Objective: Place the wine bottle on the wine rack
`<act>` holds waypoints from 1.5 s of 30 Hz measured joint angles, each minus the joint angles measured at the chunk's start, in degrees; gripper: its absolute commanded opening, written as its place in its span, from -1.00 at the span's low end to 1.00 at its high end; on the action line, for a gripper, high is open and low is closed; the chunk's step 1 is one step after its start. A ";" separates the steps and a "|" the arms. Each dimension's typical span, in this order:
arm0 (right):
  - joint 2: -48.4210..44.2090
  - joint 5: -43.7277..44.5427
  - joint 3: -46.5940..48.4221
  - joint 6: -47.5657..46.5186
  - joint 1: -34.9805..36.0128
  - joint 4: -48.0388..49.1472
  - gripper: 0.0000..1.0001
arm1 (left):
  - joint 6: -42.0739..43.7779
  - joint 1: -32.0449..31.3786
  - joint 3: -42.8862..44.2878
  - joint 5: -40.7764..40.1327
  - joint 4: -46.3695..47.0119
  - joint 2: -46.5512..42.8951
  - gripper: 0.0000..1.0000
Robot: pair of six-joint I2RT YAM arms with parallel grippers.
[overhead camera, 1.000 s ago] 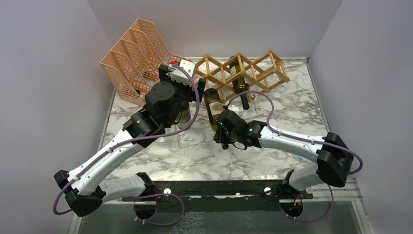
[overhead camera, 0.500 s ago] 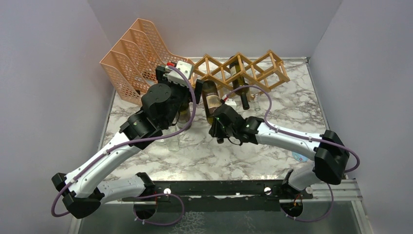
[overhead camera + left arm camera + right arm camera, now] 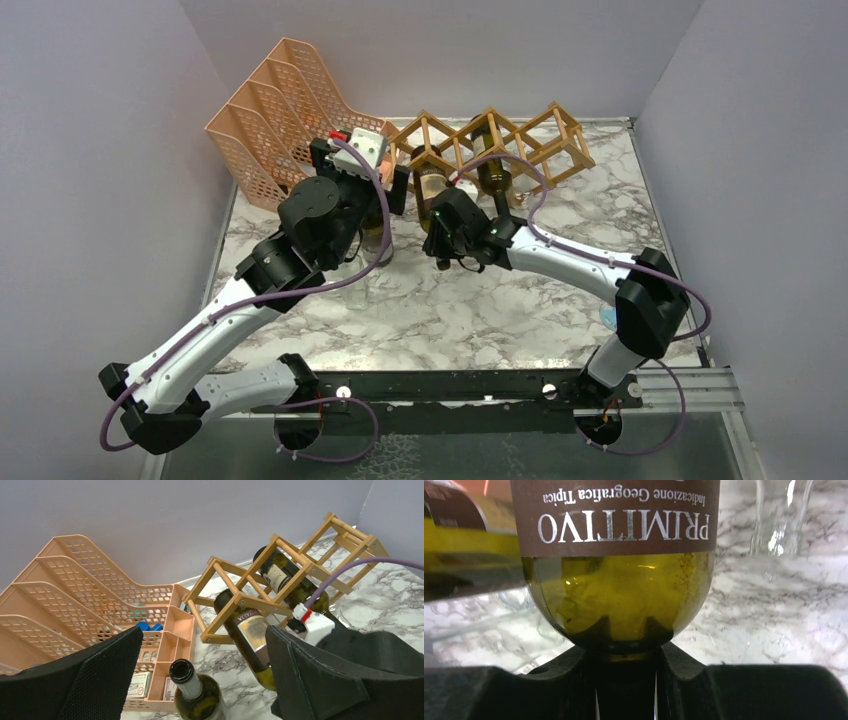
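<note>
Your right gripper [image 3: 625,652], fingers closed around the neck, has carried the wine bottle [image 3: 432,190] toward twelve o'clock; it now lies base-first in the wine rack [image 3: 520,140]'s left-end cell. Your left gripper [image 3: 200,677] gapes wide, holding nothing; seating looks nearly done.

Wine rack [image 3: 260,605] along table [image 3: 470,310] far edge, centre. File organizer [image 3: 265,115] in far-left corner, just beside rack's left end. Wine bottle [image 3: 252,632] lying, base end in rack's left lower cell. Second bottle [image 3: 280,575] lying in middle cell. Open bottle [image 3: 194,692] upright before organizer.
</note>
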 measured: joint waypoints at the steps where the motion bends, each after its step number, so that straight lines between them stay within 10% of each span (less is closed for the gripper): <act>1: 0.85 -0.22 1.11 -0.33 -0.59 0.02 -0.98 | 0.00 0.00 -0.24 0.00 0.02 -0.63 0.98; 33: 16.02 -7.08 20.26 -4.07 -9.22 -2.89 -0.17 | 0.52 0.00 -3.52 -0.02 1.16 -4.46 0.98; 45: 16.39 -7.08 20.74 -5.01 -9.49 0.24 0.44 | 0.96 0.00 -3.54 -0.04 1.25 -4.46 0.98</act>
